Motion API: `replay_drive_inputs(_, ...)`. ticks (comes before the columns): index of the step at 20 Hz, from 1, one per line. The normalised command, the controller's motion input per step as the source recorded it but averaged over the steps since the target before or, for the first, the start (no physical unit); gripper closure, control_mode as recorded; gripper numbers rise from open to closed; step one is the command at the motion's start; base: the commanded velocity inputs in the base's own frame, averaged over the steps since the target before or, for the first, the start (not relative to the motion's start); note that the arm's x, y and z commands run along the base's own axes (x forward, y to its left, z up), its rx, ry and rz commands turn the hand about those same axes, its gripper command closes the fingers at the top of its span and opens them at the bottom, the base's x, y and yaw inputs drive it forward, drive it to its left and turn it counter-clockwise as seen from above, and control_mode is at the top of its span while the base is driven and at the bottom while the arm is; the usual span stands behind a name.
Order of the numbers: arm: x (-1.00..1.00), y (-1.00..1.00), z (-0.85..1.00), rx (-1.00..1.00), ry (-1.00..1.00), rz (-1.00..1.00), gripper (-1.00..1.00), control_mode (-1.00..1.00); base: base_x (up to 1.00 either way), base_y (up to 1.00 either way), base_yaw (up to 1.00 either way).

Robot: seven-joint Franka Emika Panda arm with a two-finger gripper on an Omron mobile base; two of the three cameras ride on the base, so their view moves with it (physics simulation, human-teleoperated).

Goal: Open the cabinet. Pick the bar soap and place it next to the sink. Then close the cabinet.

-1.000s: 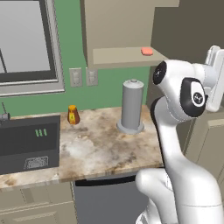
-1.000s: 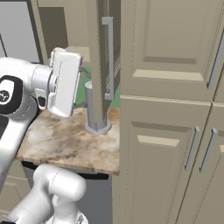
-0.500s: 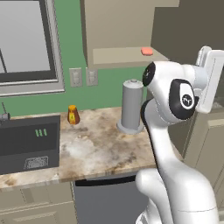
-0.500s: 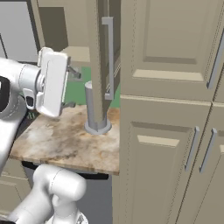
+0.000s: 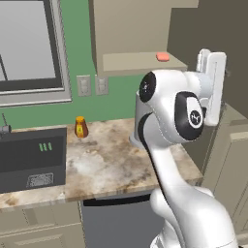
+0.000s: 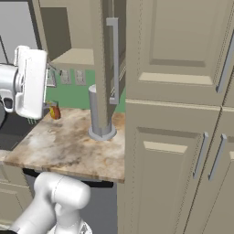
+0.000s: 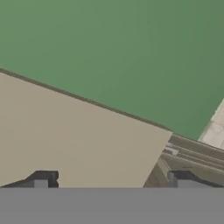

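Cabinet (image 5: pixel 140 36) first: its door stands swung open, edge-on at upper centre of the right base view with the silver bar handle (image 6: pixel 114 59) facing me, so I judge the opening step done and the pick of the bar soap (image 5: pixel 163 56) the step in hand. That salmon block lies on the cabinet's open bottom shelf, upper right of centre in the left base view, near the shelf's right end. My gripper (image 7: pixel 109 180) sits low in the hand view, its two dark finger tips (image 7: pixel 42 178) wide apart at the bottom corners, with nothing between them and nothing touched; beyond them I see a beige panel and green wall. For the next move I would lift the hand to shelf height, bring the soap between the tips, then close on its flat sides. The amber jar (image 5: pixel 81 127) stays on the counter (image 5: pixel 111 162), well apart from the soap.
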Motion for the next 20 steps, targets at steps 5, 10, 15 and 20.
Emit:
replay_drive_inputs(5,0.18,0.24,0.35,0.00,0.22,0.33,-1.00,-1.00,0.00,0.00,0.00)
replay_drive_inputs(10,0.25,0.24,0.26,-0.05,0.35,0.39,-1.00,-1.00,0.00,0.00,0.00)
replay_drive_inputs(15,0.27,0.18,0.05,-0.16,0.32,0.37,-1.00,-1.00,0.00,0.00,0.00)
replay_drive_inputs(20,0.38,0.01,-0.03,-0.29,0.14,0.16,-1.00,-1.00,0.00,0.00,0.00)
